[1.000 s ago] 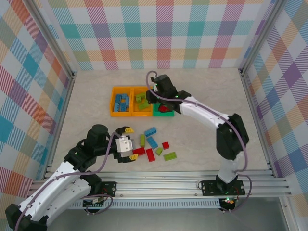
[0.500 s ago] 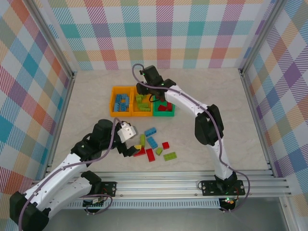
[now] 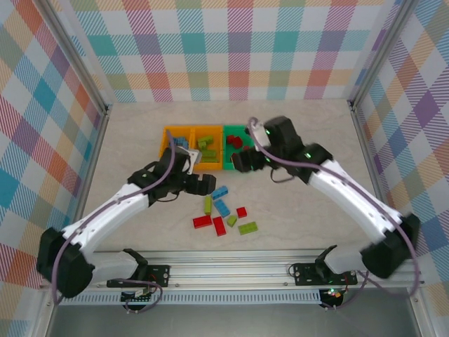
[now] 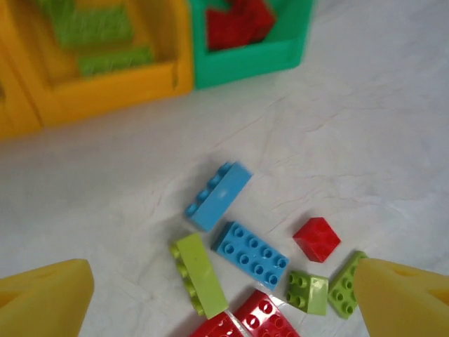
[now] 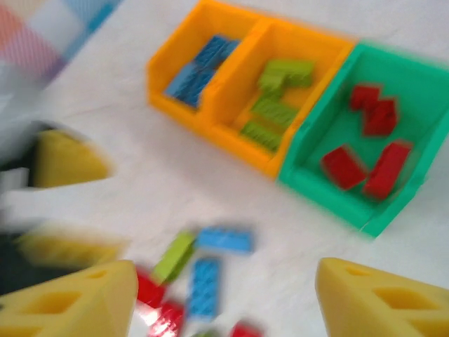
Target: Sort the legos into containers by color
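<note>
Partly sorted: blue, lime, red bricks inside the three joined bins (image 4: 119,91) just beyond left claw (image 4: 223,281) and right claw (image 5: 224,274), both spread wide and empty, roughly eight loose legos (image 3: 222,208) beneath them left.

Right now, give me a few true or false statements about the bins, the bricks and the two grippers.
The green bin holds red bricks. True.
The middle orange bin holds blue bricks. False: it holds lime green bricks.
The left gripper and the right gripper are both open, holding nothing. True.
Every brick is already binned. False: loose bricks in blue, green and red lie on the table.
</note>
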Robot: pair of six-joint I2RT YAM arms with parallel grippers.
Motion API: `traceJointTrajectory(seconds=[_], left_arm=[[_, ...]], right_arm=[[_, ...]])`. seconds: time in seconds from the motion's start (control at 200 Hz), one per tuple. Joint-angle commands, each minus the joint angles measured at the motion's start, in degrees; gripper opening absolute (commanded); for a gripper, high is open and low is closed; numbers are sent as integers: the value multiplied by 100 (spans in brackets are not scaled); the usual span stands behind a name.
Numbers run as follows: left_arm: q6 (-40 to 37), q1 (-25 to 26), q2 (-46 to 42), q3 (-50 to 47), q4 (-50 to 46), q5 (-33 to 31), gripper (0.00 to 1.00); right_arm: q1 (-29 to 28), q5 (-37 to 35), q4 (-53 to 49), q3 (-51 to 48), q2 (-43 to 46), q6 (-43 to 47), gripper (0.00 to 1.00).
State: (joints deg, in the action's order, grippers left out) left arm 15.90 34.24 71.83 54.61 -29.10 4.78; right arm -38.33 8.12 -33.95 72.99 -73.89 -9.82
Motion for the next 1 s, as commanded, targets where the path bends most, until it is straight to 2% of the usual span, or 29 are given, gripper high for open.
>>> traceJointTrajectory(seconds=[0.0, 0.09, 0.21, 0.24, 0.36, 0.42, 0.625, 0.795, 0.995], left_arm=[[1413, 193, 640, 95, -368, -533, 88], [1409, 394, 1132, 221, -316, -507, 83], [1435, 654, 1726, 415, -352, -803, 73], [1462, 692, 1856, 477, -395, -938, 68], [1631, 716, 2227, 618, -509, -1341, 40], [1687, 721, 2344, 639, -509, -1395, 34], [1671, 719, 2572, 535, -202, -1021, 34], [1618, 724, 2773, 499, -170, -988, 35], [1561, 723, 2737, 503, -183, -1006, 42]], right_arm=[[-23, 1764, -89, -1157, 665, -498, 84], [-30, 2035, -163, -1638, 1104, -725, 88], [-32, 1796, -296, -1924, 1279, -884, 89], [-34, 1738, -292, -1958, 1280, -925, 89], [-26, 1547, -177, -2024, 1213, -1086, 89], [-34, 1493, -164, -1996, 1172, -1101, 90], [-35, 1329, -215, -1898, 1047, -1144, 90], [-34, 1359, -199, -1871, 947, -1195, 90], [-35, 1344, -147, -1872, 938, -1249, 90]])
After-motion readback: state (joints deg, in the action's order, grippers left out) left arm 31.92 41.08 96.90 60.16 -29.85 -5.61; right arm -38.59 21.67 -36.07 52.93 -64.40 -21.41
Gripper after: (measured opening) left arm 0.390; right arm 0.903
